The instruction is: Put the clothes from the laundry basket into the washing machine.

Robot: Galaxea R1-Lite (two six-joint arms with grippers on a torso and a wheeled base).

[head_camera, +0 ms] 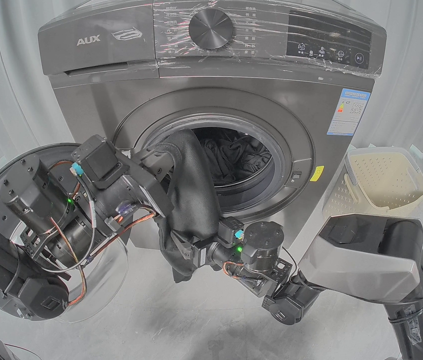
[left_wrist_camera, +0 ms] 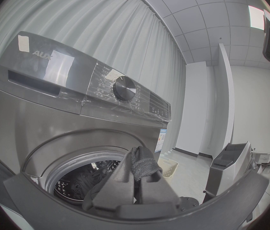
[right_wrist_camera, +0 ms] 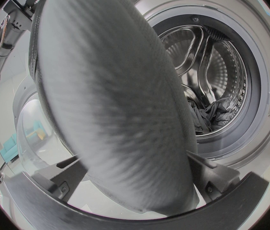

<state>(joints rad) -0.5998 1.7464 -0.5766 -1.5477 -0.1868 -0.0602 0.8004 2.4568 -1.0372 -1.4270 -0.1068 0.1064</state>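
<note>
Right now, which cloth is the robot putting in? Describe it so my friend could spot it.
Find the big grey washing machine and its round open door hole. A long dark cloth hangs out over the hole's left rim and down the front, pinched at its top by the left gripper. Unlike the dark clothes lying inside the drum, it dangles outside.

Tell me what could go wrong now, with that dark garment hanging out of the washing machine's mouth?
1. Most of the dark garment hangs outside the drum opening, down past the right pincer. If the left pincer lets go of the top now, it may slide to the floor.
2. The cloth crosses the opening's rim, so the door might trap it later.
</note>
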